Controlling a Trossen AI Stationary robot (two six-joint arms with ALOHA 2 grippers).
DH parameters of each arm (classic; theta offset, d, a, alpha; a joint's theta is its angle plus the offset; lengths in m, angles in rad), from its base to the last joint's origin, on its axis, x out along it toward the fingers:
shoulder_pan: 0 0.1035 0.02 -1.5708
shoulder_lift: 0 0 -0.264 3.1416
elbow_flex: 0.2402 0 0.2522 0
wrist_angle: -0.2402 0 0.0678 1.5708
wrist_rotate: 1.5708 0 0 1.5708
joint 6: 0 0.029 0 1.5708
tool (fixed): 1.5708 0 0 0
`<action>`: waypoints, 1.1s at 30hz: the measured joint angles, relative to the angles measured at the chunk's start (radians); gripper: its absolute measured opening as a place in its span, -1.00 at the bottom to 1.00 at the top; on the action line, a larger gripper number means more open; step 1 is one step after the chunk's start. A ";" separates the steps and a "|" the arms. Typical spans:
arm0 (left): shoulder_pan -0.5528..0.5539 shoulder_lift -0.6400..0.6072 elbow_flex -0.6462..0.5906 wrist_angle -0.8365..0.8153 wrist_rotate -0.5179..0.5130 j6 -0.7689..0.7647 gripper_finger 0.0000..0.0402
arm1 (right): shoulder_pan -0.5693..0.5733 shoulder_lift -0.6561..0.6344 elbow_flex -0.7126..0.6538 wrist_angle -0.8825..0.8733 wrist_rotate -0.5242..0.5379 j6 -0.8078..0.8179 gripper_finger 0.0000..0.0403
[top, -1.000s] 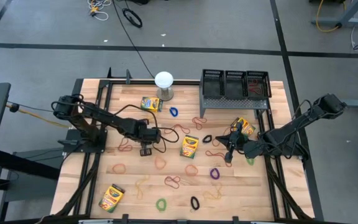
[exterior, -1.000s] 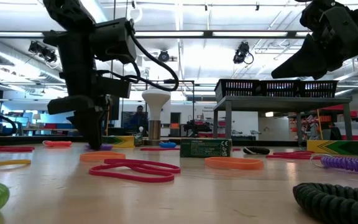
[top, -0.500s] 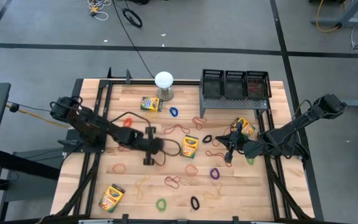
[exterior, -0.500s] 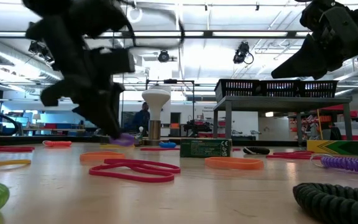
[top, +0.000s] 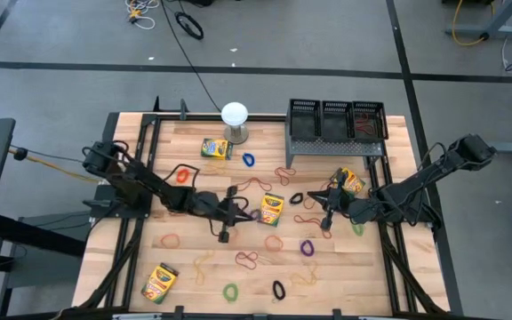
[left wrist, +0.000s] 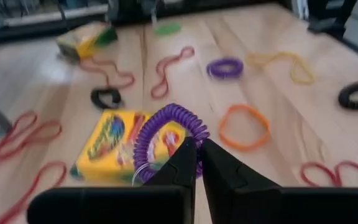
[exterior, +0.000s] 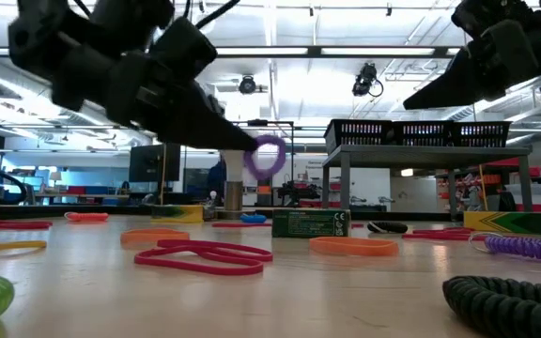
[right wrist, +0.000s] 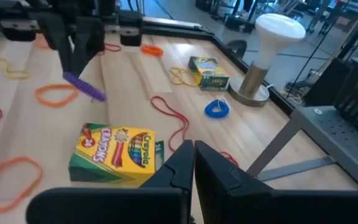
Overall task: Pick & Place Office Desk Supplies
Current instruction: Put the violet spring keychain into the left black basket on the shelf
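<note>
Left gripper (top: pixel 225 235) now lifted off the counter (top: pixel 194 258), clamped on purple coil band (left wrist: pixel 166 134), beside crayon box (top: pixel 271 209); right gripper (top: pixel 326 220) together, hovering, holding nothing

Table (top: pixel 194 284): pale wood planks, smooth, under my left gripper (left wrist: pixel 197 149).
Band (left wrist: pixel 166 134) in my fingers: purple coiled plastic.
Crayon box (left wrist: pixel 120 146) just below: glossy printed card.

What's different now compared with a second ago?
The left pincer has swung toward the table's middle and lifted a purple coil band off the wood, shut on it. The right pincer hangs where it was, shut and empty, and the crayon boxes and other bands lie unmoved.
</note>
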State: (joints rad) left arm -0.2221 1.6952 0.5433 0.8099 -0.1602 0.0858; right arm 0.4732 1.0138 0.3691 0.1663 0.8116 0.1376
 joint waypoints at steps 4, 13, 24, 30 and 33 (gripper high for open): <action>0.054 0.107 0.004 0.230 0.111 0.015 -0.91 | 0.000 0.000 0.000 -0.003 -0.001 0.031 -0.89; 0.139 0.329 0.012 0.629 0.273 0.011 -0.91 | -0.024 0.000 0.000 0.079 -0.007 -0.044 -0.89; 0.158 0.406 0.124 0.649 0.346 0.035 -0.91 | -0.148 0.134 0.001 0.180 -0.237 -0.064 -0.98; 0.158 0.406 0.129 0.650 0.349 0.037 -0.91 | -0.139 0.263 0.074 0.170 -0.244 -0.100 -0.80; 0.158 0.406 0.129 0.637 0.348 0.038 -0.91 | -0.139 0.326 0.119 0.152 -0.262 -0.143 -0.63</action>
State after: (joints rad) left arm -0.0639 2.1014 0.6727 1.4472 0.1876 0.1241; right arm 0.3340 1.3396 0.4879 0.3184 0.5493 -0.0049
